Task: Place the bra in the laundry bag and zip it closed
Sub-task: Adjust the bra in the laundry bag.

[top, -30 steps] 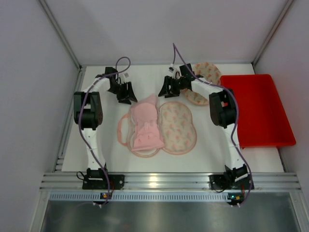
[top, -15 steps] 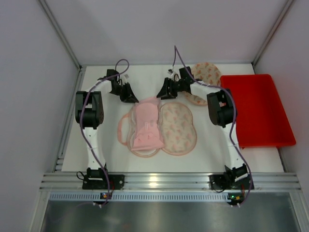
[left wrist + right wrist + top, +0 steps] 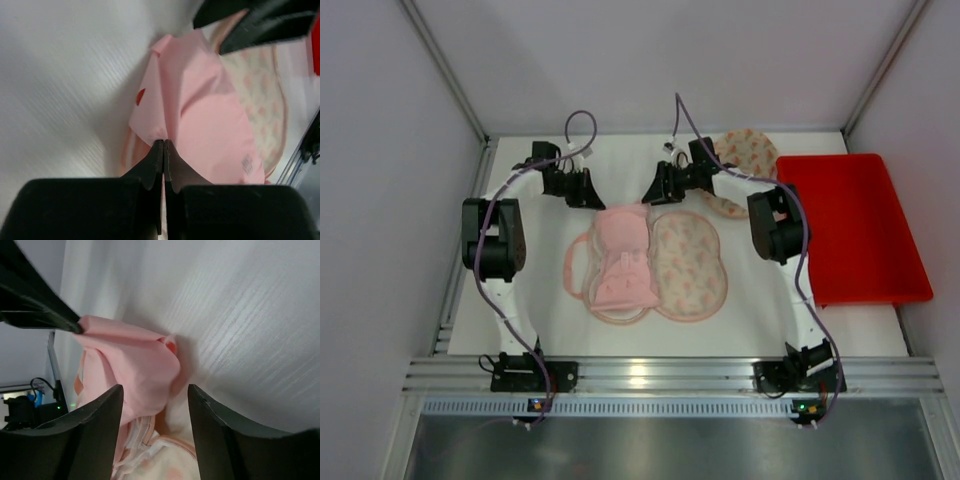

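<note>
Bra (image 3: 623, 255), pink, lies mid-desk, folded on the left half of the opened laundry bag (image 3: 688, 265), and the bag's floral half is spread out just beside it on the right. Both arms are reaching in over its far edge from either side.

The left hand (image 3: 588, 192) is pinched shut. In the wrist view its two fingertips (image 3: 159, 150) meet right on a fold at the bra's edge, with the pink cloth caught between them.

The right hand (image 3: 654, 190) is spread open. Its own camera shows one finger on each side of the bunched pink fabric, not closed on it. The tip of the left hand touches the same bunch of cloth from the upper left.

The white desk (image 3: 540, 290) carries everything here. A second floral piece (image 3: 752, 150) sits at the back, partly under the right arm. A red tray (image 3: 855, 230) lies along the right side, well apart from the bra. The zipper cannot be made out from these views.
</note>
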`<act>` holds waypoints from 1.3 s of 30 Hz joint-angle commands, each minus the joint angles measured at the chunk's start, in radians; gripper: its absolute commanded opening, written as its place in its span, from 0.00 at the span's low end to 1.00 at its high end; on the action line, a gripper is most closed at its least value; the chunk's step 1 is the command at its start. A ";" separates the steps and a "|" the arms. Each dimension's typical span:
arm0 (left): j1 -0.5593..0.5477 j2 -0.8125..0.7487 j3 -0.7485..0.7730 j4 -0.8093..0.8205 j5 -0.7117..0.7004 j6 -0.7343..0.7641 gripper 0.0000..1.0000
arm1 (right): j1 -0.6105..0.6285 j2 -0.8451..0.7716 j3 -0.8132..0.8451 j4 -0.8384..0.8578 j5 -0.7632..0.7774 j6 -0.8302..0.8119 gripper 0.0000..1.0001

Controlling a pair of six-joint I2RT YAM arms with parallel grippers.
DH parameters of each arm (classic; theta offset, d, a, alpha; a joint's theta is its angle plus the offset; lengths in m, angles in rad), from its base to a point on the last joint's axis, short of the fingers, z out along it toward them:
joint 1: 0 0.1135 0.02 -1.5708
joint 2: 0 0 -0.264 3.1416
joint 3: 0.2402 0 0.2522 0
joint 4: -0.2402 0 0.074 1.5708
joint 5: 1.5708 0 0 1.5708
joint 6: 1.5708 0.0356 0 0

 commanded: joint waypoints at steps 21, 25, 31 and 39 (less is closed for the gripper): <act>-0.059 -0.290 -0.292 0.033 0.141 1.171 0.04 | 0.027 0.041 0.139 0.020 -0.119 -0.069 0.74; -0.072 -0.304 -0.298 0.032 0.133 1.251 0.03 | 0.038 0.090 0.168 0.075 -0.135 0.012 0.75; -0.090 -0.361 -0.327 0.033 0.109 1.367 0.03 | 0.049 0.131 0.159 0.130 -0.141 0.097 0.75; -0.119 -0.425 -0.420 0.033 0.089 1.563 0.01 | 0.058 0.207 0.139 0.417 -0.205 0.371 0.78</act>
